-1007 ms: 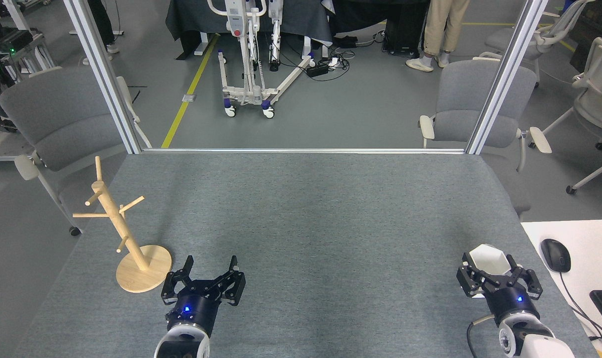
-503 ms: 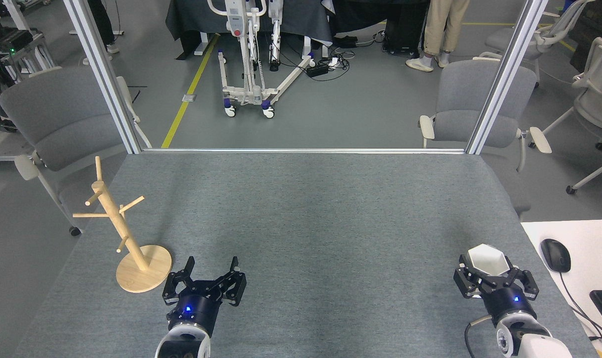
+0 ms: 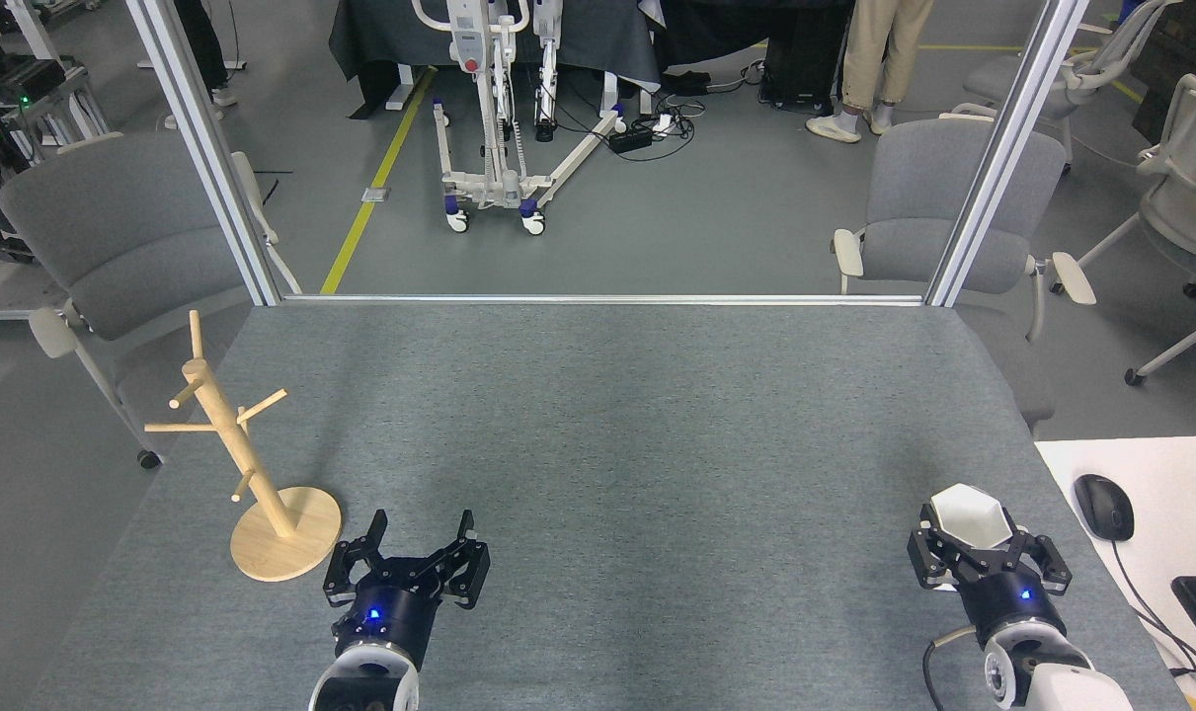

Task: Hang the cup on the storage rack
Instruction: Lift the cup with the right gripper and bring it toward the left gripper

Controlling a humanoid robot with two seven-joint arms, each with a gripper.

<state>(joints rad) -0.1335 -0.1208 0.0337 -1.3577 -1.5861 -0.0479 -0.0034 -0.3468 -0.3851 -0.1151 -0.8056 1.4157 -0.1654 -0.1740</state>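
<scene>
I am holding the matte white faceted cup with the hexagonal rim (image 3: pixel 970 516) in my right gripper (image 3: pixel 983 555), whose black jaws are closing around its lower body near the table's right edge, toward the near right corner. The cup is sitting upright, mouth open upward, tapering into the jaws; I cannot tell whether it is clear of the grey felt table (image 3: pixel 598 444).

I judge the pickup stage to be in hand. The light natural-wood mug tree with its round disc base and angled pegs (image 3: pixel 237 444) is standing well apart, by the table's left edge. Next, I am needing a long carry across, then tilting the cup onto a peg.

My left gripper (image 3: pixel 418 555) is resting with jaws spread, empty, just beside the rack's base.
</scene>
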